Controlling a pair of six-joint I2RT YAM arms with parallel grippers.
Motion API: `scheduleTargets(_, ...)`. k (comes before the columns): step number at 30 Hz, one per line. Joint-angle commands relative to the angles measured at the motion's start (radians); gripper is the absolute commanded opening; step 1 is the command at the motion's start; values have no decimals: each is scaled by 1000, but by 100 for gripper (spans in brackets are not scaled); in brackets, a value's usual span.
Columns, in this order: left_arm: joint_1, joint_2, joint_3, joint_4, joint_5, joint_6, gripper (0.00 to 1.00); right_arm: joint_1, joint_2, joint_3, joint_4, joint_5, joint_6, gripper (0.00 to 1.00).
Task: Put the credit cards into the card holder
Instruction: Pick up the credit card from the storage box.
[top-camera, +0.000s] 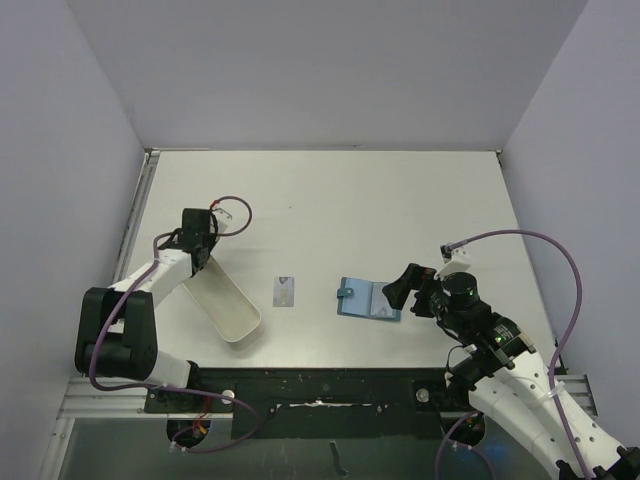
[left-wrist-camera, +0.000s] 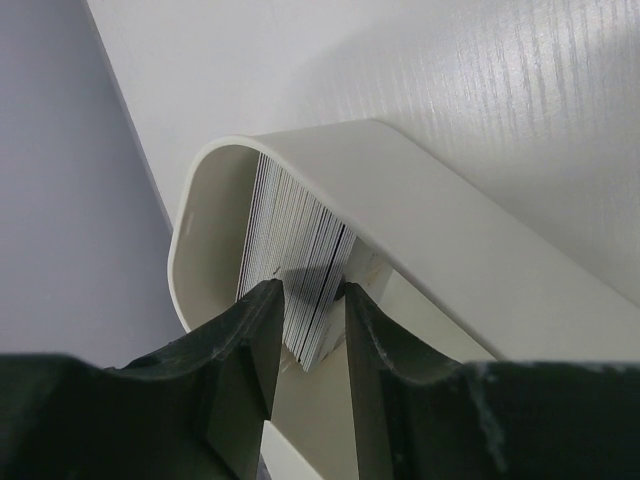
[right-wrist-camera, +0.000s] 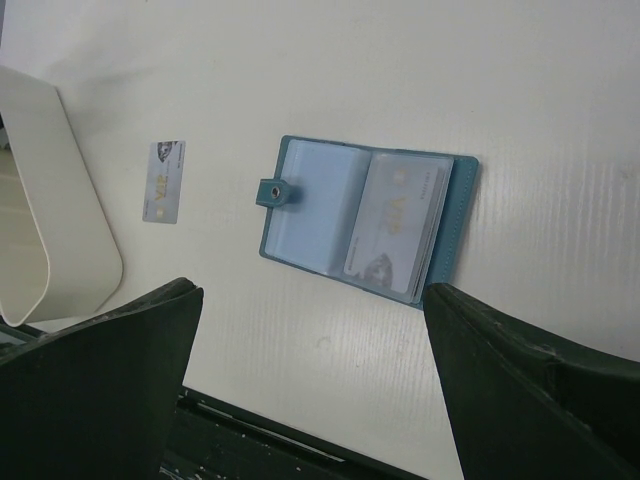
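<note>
Matte tabletop (top-camera: 350, 200); left tool (left-wrist-camera: 310, 300) astride thin cards (left-wrist-camera: 300, 230), grip unclear; right tool (right-wrist-camera: 310, 295) apart

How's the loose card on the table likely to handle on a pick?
The card lies flat and thin on the table, so probably hard to get under. The smooth top suggests it slides when pushed. It shows no curl, so likely stiff.

Open card holder (right-wrist-camera: 365, 222) lies near one credit card (right-wrist-camera: 164, 181).
</note>
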Motion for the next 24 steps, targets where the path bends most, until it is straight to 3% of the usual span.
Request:
scheduleTargets(1, -9, -10, 38, 18, -32, 9, 28, 5, -10, 25, 25, 16, -12, 98)
scheduleTargets(11, -18, -18, 52, 5, -51, 7, 21, 5, -16, 22, 22, 16, -8, 98)
scheduleTargets(24, -28, -29, 66, -24, -50, -2, 2, 5, -22, 22, 17, 14, -5, 98)
